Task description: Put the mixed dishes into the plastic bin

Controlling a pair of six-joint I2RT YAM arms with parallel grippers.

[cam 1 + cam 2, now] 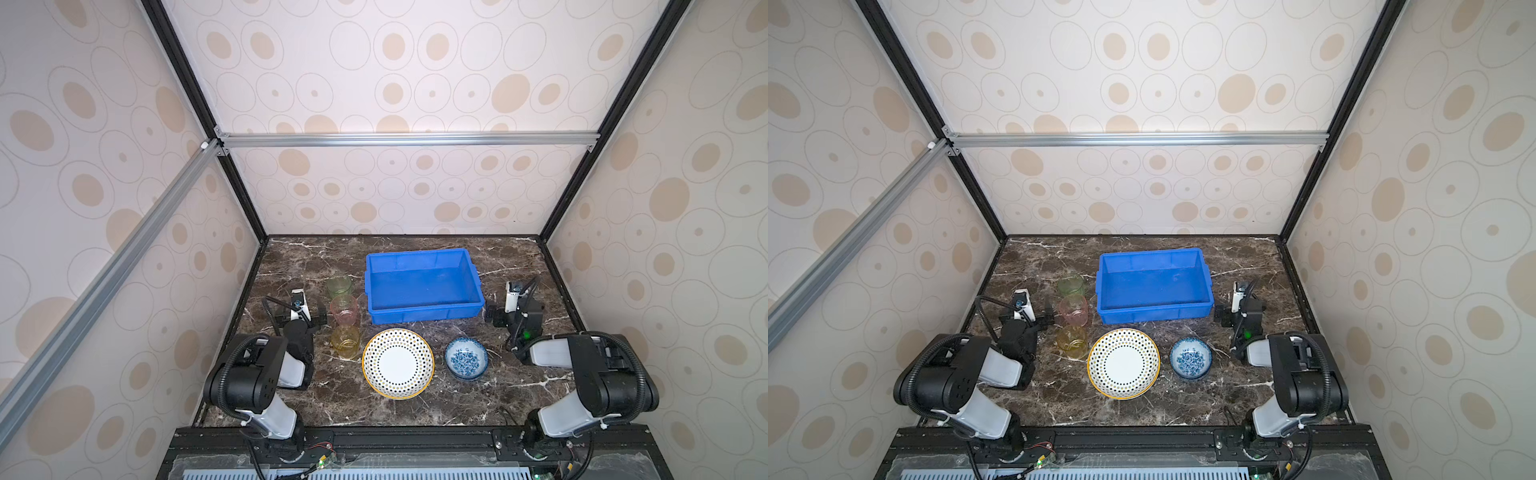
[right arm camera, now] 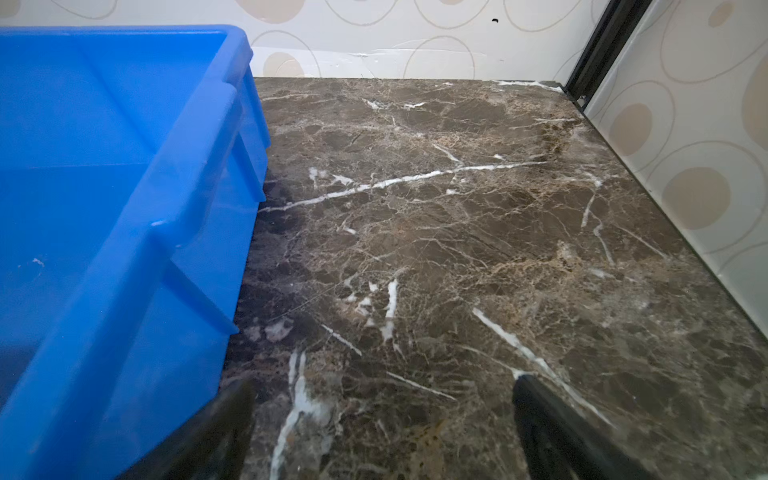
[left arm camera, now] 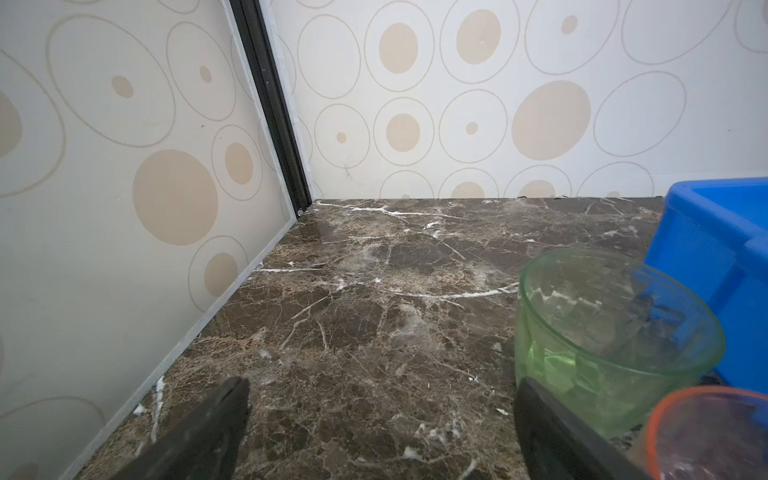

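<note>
The blue plastic bin (image 1: 428, 312) (image 1: 1154, 313) stands empty at mid-table. To its left three cups stand in a row: green (image 1: 339, 286), pink (image 1: 344, 309), yellow (image 1: 345, 340). A dotted plate (image 1: 398, 363) and a blue-floral bowl (image 1: 466, 357) lie in front of the bin. My left gripper (image 1: 298, 311) (image 3: 382, 386) hovers open just left of the pink cup, holding nothing; the green cup (image 3: 615, 332) sits beside one finger. My right gripper (image 1: 512, 307) (image 2: 382, 384) is open and empty just right of the bin's side wall (image 2: 137, 249).
Patterned enclosure walls stand close on the left, right and back of the dark marble table (image 1: 415, 411). Black corner posts (image 3: 274, 108) (image 2: 602, 45) rise at the back corners. Both arm bases sit along the front edge.
</note>
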